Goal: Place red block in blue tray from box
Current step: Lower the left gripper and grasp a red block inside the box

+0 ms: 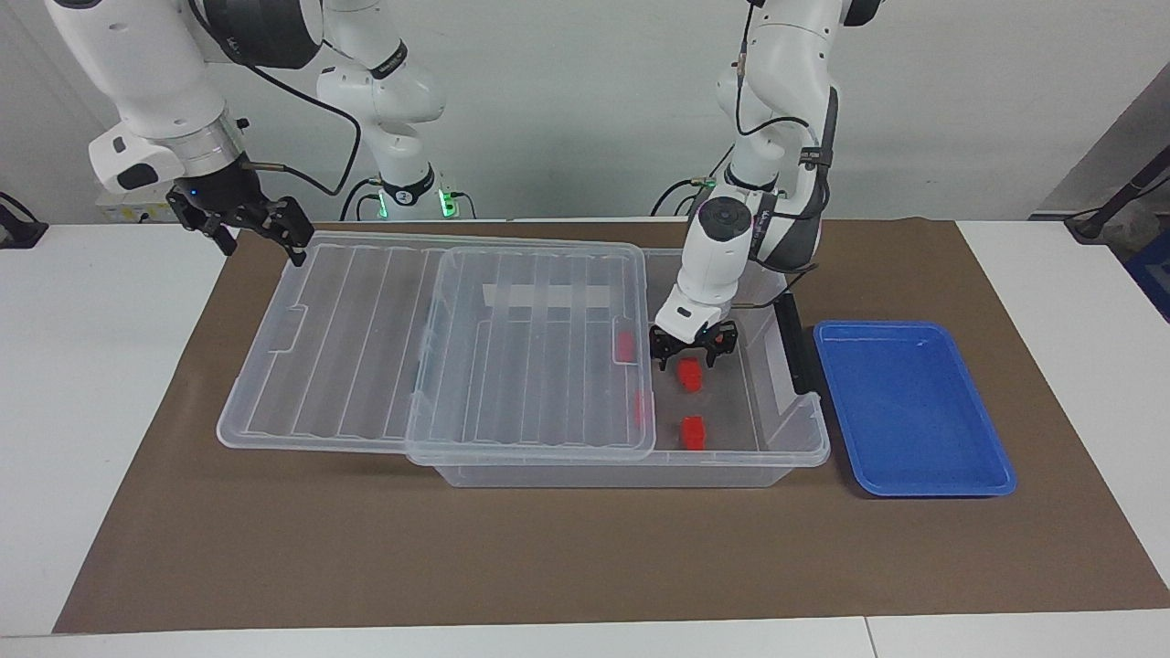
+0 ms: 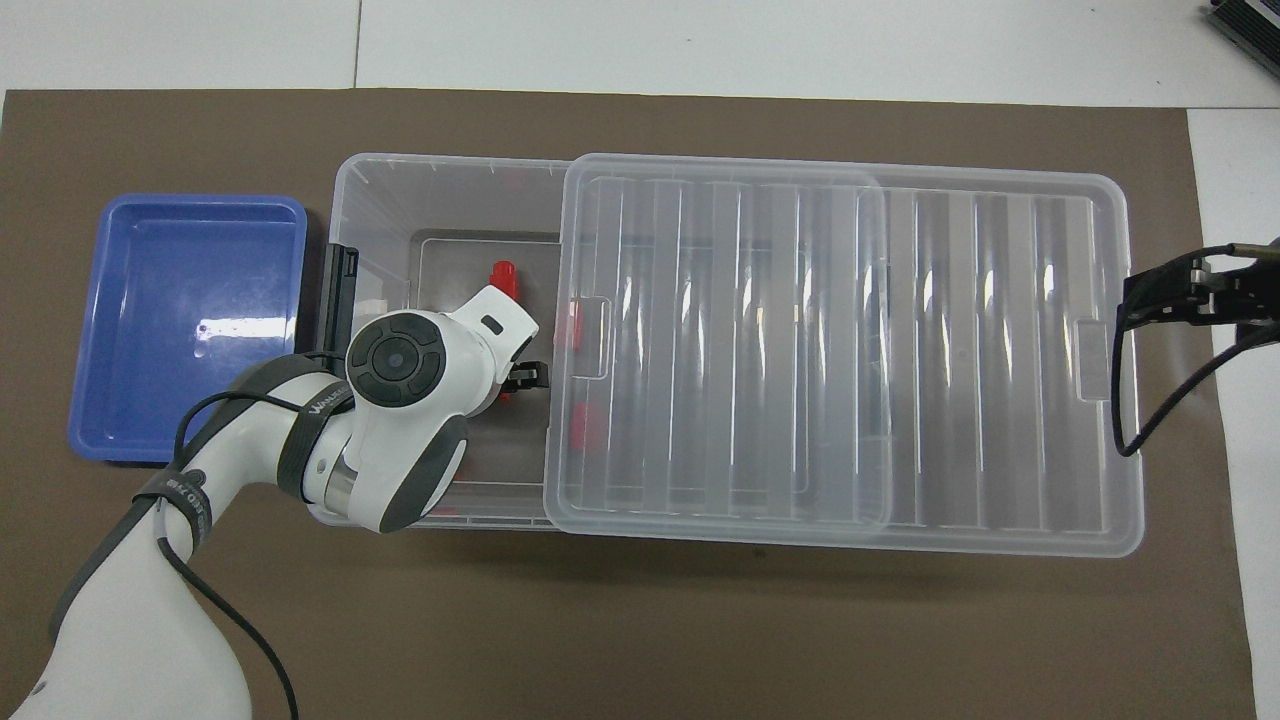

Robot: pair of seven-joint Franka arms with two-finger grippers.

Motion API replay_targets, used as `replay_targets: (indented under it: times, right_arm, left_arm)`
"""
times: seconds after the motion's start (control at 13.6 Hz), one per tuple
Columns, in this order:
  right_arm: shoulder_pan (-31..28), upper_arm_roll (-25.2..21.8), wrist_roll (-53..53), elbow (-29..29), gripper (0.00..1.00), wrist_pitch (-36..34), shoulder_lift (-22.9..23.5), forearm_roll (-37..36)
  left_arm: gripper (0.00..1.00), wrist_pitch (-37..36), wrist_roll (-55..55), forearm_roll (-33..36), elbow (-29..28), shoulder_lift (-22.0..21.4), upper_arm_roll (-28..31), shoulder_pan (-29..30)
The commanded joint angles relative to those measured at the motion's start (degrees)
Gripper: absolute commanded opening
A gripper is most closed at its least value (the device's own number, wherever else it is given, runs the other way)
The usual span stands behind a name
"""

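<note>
The clear box (image 1: pixel 809 437) lies across the brown mat, its ribbed lid (image 1: pixel 366 338) slid toward the right arm's end. My left gripper (image 1: pixel 691 358) reaches down into the uncovered end, its fingers open at a red block (image 1: pixel 688 375) low in the box. From overhead the wrist hides most of that block. A second red block (image 1: pixel 694 432) (image 2: pixel 501 278) lies loose in the box, farther from the robots. Two more blocks (image 1: pixel 625 345) (image 1: pixel 640 407) show through the lid. The blue tray (image 1: pixel 914 411) (image 2: pixel 190 320) is beside the box with nothing in it. My right gripper (image 1: pixel 245 228) waits open over the lid's outer end.
A black latch (image 1: pixel 795 356) stands on the box's end wall, between the box's inside and the tray. The lid's edge (image 2: pixel 560 340) runs close beside the left gripper. Bare brown mat (image 1: pixel 585 548) lies beyond the box, away from the robots.
</note>
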Motion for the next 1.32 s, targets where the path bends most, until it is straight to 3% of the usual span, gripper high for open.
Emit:
replay_targets:
  times: [0.0, 0.37, 0.44, 1.25]
  right_arm:
    - [-0.47, 0.34, -0.07, -1.09, 1.0, -0.08, -1.01, 0.17]
    - [-0.47, 0.34, -0.07, -1.09, 1.0, -0.08, -1.01, 0.17]
    - [-0.46, 0.34, -0.07, -1.09, 1.0, 0.01, -1.01, 0.17]
    - [-0.46, 0.34, -0.07, -1.09, 1.0, -0.08, -1.01, 0.17]
  left_arm:
    - [0.71, 1.84, 0.49, 1.3, -0.3, 0.85, -0.06, 0.48]
    - [0.09, 1.05, 0.49, 1.3, -0.13, 0.85, -0.06, 0.48]
    - [0.04, 0.61, 0.49, 1.3, 0.14, 0.85, -0.06, 0.48]
    - [0.04, -30.48, 0.66, 0.68, 18.14, -3.54, 0.46, 0.48]
